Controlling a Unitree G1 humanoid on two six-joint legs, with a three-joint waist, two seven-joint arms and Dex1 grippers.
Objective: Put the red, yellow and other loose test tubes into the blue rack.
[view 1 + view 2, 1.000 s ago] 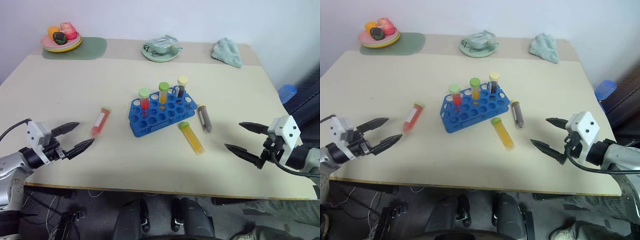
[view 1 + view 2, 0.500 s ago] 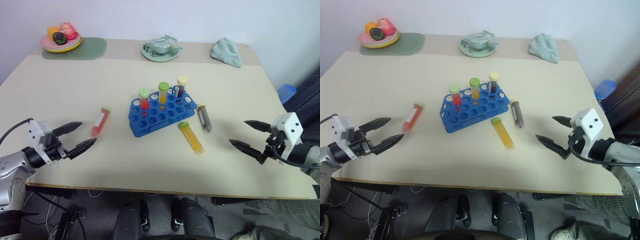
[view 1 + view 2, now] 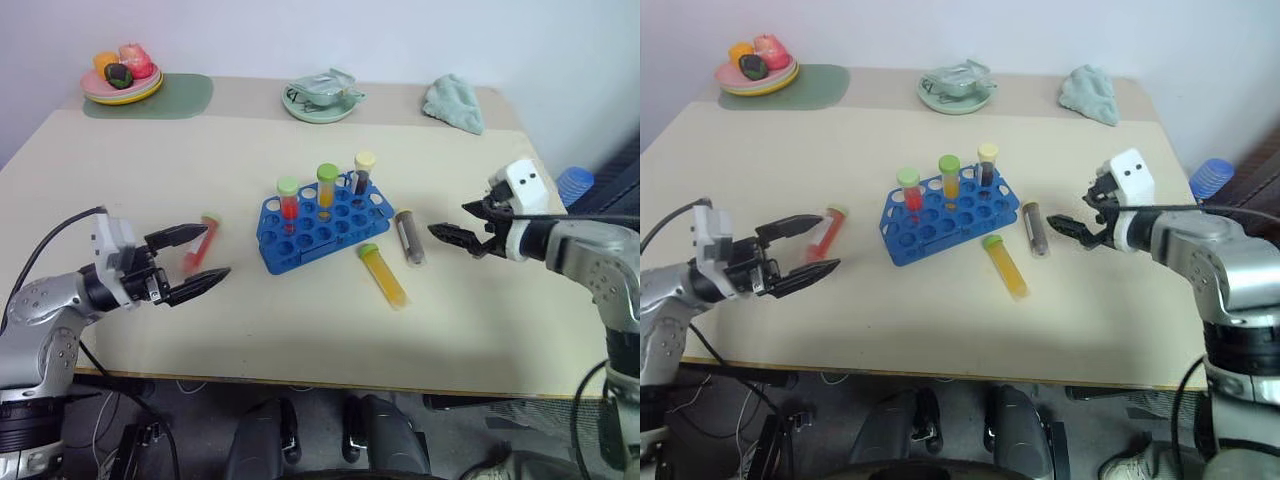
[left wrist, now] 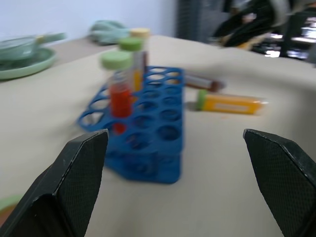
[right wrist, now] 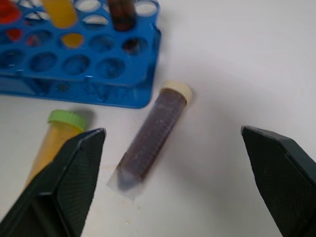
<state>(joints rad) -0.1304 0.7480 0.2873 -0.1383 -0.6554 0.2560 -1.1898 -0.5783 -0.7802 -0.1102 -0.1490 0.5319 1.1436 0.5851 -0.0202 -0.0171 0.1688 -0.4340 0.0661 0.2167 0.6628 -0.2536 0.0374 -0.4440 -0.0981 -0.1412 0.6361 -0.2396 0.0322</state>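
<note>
Brown tube (image 5: 150, 139) lies beside the blue rack (image 3: 320, 232); right gripper (image 3: 462, 222) and left gripper (image 3: 196, 260) both wide, empty

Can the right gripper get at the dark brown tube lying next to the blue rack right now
Probably yes. The right gripper is open and empty beside the dark brown capped plastic tube, which lies apart from the blue plastic rack, with bare table between.
</note>
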